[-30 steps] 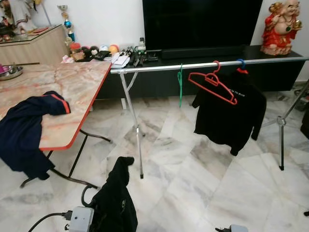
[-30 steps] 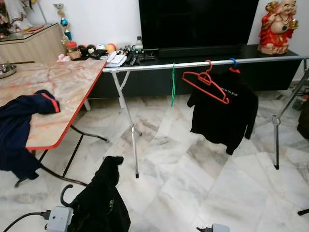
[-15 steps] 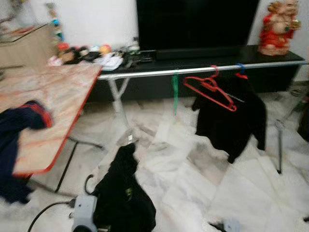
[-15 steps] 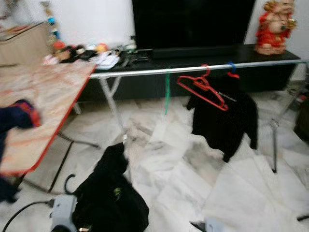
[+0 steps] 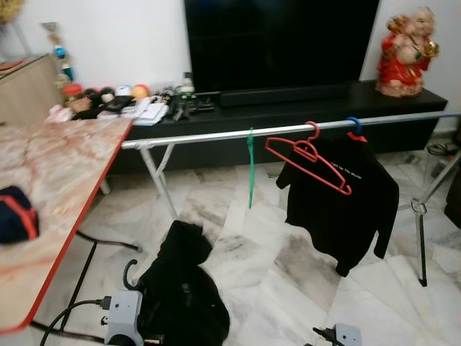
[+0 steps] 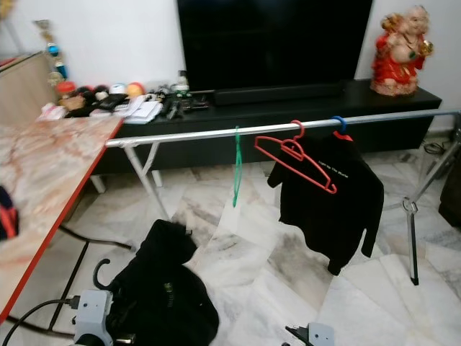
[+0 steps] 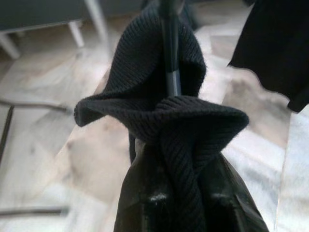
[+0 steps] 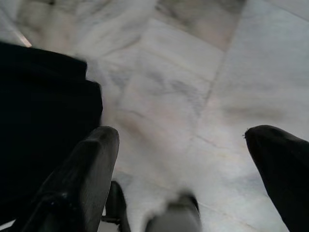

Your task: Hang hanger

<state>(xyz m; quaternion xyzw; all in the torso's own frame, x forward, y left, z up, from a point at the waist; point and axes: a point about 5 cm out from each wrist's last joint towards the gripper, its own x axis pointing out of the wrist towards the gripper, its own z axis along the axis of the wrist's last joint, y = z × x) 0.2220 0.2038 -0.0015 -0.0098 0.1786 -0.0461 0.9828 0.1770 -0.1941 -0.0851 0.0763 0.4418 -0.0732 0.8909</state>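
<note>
Marble floor (image 5: 288,281); left end effector (image 7: 183,198) pinching black garment (image 5: 180,288) on hanger (image 5: 130,272).

left pincer (image 7: 186,203) clamped, right pincer (image 8: 193,159) spread

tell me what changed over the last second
Mostly the camera swung right, so the table slid toward the left edge. The left gripper keeps its hold on the black garment on its hanger. The red hanger, green hanger and black shirt stayed on the rail.
</note>
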